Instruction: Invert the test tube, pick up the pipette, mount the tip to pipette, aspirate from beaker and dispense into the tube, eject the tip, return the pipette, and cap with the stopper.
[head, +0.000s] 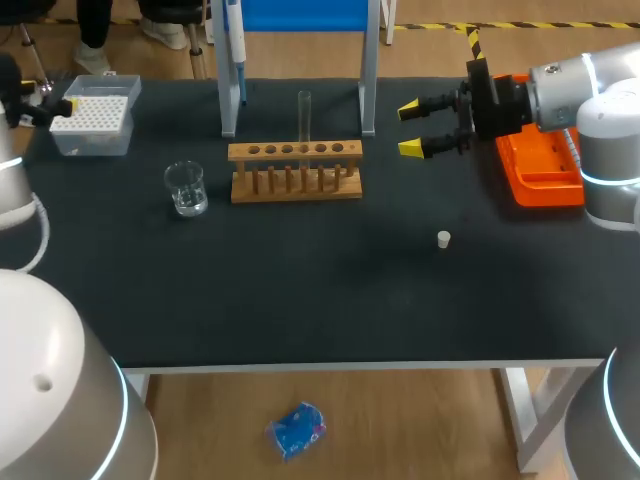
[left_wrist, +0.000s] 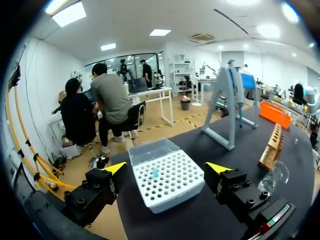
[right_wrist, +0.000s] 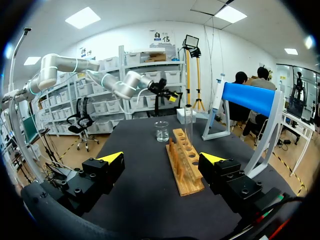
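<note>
A clear test tube (head: 304, 118) (right_wrist: 188, 126) stands upright in the wooden rack (head: 295, 171) (right_wrist: 184, 169). My right gripper (head: 414, 128) (right_wrist: 162, 159) hovers open to the rack's right, pointing at it, with nothing between its fingers. The beaker (head: 186, 188) (right_wrist: 161, 131) sits left of the rack. The pipette (head: 237, 52) hangs on the blue-topped stand (head: 368, 70) behind the rack. A small white stopper (head: 444, 238) lies on the mat. My left gripper (head: 60, 108) (left_wrist: 167, 167) is open just short of the white tip box (head: 92, 122) (left_wrist: 169, 178).
An orange tray (head: 541, 168) (left_wrist: 275, 113) lies at the table's right edge, under my right arm. The black mat (head: 320, 290) in front of the rack holds only the stopper. The tip box's clear lid (left_wrist: 152, 150) lies open on its far side.
</note>
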